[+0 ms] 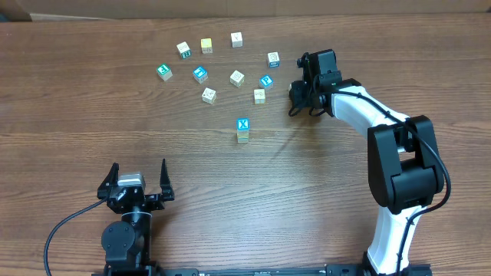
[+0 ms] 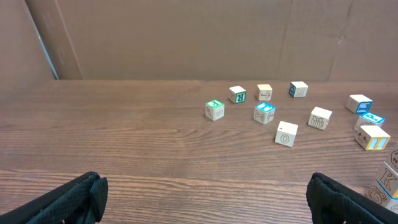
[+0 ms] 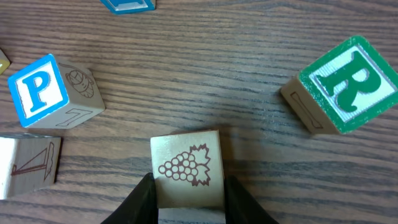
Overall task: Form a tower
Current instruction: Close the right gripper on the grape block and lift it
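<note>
The tower [image 1: 242, 130] is a two-cube stack mid-table, with a blue X on its top face; it also shows at the right edge of the left wrist view as the tower [image 2: 387, 185]. My right gripper [image 1: 294, 97] is low over the table to the right of the loose cubes. In the right wrist view, the right gripper [image 3: 188, 182] is shut on a pale cube with a grape print [image 3: 186, 167], one finger against each side. That cube is hidden in the overhead view. My left gripper [image 1: 140, 170] rests open at the near left, and the left gripper [image 2: 205, 193] holds nothing.
Several loose letter cubes lie behind the tower, among them a blue P cube [image 1: 265, 80] and a pale cube [image 1: 259, 95] close to the right gripper. Beside the held cube are the P cube [image 3: 38, 90], a green R cube [image 3: 345, 84] and a pale cube [image 3: 28, 165].
</note>
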`<control>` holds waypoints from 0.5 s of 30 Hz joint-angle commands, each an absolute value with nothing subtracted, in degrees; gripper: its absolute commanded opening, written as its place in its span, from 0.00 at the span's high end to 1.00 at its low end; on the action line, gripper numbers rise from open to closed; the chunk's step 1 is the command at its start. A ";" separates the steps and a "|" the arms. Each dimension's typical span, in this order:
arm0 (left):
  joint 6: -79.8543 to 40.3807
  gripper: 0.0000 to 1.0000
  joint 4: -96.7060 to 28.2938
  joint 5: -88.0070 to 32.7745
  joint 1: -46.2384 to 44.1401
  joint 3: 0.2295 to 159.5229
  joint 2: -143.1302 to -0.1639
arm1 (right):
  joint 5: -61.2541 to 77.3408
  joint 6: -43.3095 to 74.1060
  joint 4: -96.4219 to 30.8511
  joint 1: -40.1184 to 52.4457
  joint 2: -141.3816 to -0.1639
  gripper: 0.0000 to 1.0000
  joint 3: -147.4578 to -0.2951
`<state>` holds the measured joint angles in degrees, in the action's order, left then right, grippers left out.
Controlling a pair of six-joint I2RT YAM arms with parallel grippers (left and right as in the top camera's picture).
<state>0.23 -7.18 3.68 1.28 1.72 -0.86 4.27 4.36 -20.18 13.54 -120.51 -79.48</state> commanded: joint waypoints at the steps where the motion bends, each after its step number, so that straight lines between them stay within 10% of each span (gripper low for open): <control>1: 1.30 0.00 -7.88 4.45 1.85 2.09 -0.32 | 4.67 4.67 -20.34 13.54 -120.64 0.73 -79.31; 15: 1.30 0.00 -7.88 4.45 1.85 2.09 -0.32 | 4.62 6.15 -27.38 17.23 -108.60 0.74 -80.82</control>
<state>0.23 -7.18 3.68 1.28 1.72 -0.86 4.27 5.67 -26.61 15.55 -113.84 -79.72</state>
